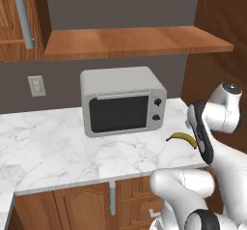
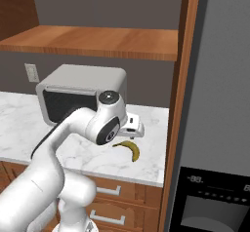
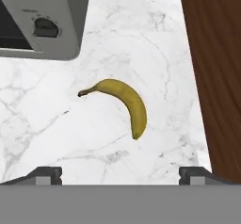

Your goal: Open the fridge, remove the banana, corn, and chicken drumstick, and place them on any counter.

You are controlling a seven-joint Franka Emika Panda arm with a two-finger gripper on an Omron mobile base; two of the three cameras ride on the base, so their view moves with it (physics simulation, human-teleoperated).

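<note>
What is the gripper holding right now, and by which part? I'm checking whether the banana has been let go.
Nothing. The gripper is open above the banana, which lies free on the counter.

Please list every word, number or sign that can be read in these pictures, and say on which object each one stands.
"88": pale digits on the small display of the black dispenser panel of the tall grey fridge; blurred, so uncertain.
Row of small marks beside those digits: too small to read.
Grey microwave with two dark knobs: no readable label.
White wall outlet: no text.
Curved yellow banana on the white marble counter: no sticker or text.
</note>
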